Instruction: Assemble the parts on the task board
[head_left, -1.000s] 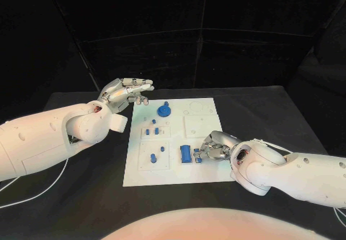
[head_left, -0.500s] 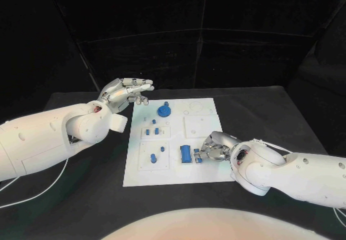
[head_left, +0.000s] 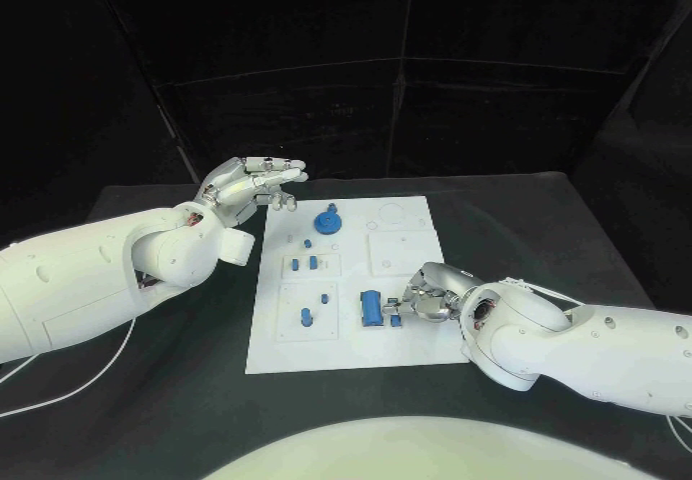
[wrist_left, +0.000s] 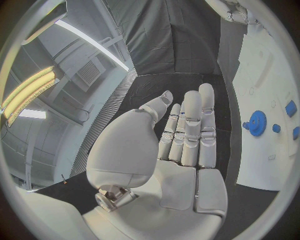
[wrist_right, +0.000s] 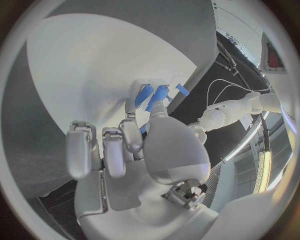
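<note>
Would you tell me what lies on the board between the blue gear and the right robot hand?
In the head view, white task board with shallow recesses and a blue cylindrical block lie between the blue gear and the right robot hand.

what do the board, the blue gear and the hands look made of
Board: matte white, flat with shallow moulded recesses, likely plastic. Gear: uniform matte blue with crisp teeth, probably plastic, perhaps printed. Left hand and right hand: silver with a dull metallic sheen; metal or coated plastic, can't tell.
</note>
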